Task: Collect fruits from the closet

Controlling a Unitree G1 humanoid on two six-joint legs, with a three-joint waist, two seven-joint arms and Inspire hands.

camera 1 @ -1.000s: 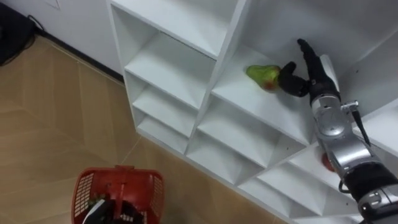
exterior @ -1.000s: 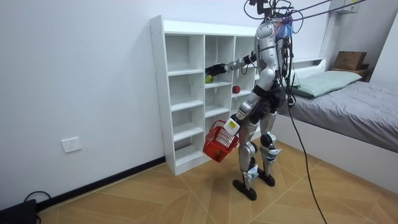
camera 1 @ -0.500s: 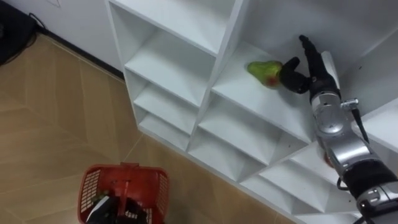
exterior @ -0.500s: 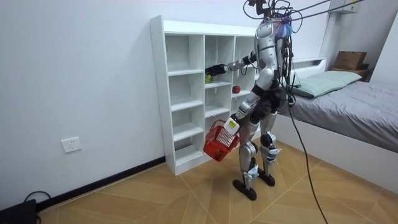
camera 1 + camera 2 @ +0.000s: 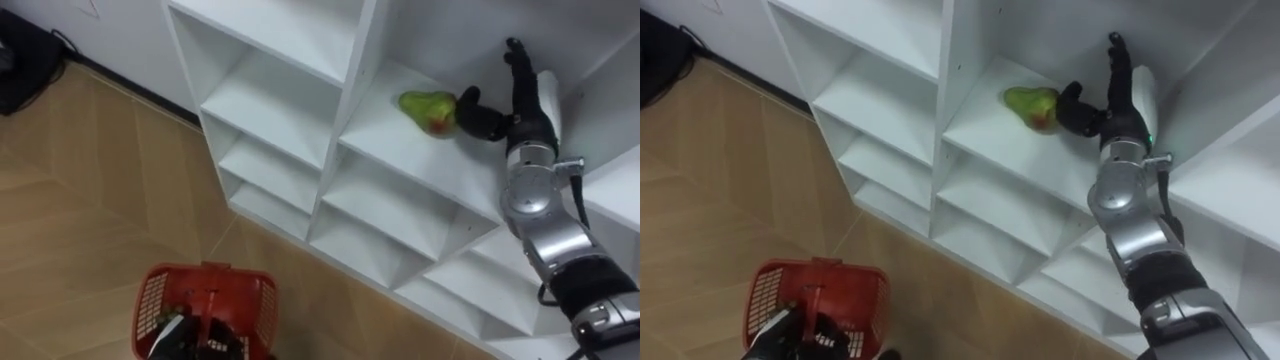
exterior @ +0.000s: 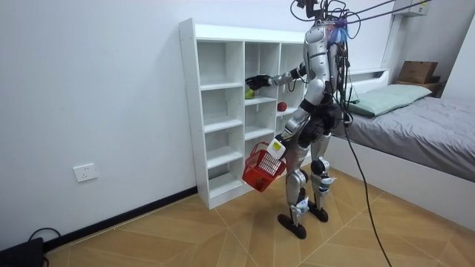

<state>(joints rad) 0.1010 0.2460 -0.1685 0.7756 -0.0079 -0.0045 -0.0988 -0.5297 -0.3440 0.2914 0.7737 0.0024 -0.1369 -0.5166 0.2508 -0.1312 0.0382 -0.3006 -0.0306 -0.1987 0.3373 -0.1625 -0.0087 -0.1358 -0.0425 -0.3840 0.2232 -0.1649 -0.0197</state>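
A green pear (image 5: 426,108) with a red blush lies on a shelf of the white closet (image 5: 270,100), in the cell right of a divider. My right hand (image 5: 520,95) is inside that cell just right of the pear, open, fingers straight and pointing up, thumb against the pear's right side. Low in the view hangs the red mesh basket (image 5: 206,303), with my left hand (image 5: 180,338) shut on its handle. In the room view I stand facing the closet (image 6: 189,111), right hand (image 6: 257,80) reaching to the pear (image 6: 249,93), basket (image 6: 261,167) at knee height.
A red fruit (image 6: 282,106) sits one shelf lower, in the cell to the room view's right. The other closet cells look bare. Wood floor lies below, and a bed (image 6: 415,126) stands behind me. A dark bag (image 5: 20,50) lies on the floor by the wall.
My right hand has lifted slightly and its fingers stand more upright, the thumb staying at the pear. The pear has not moved. The eye view has shifted a little.
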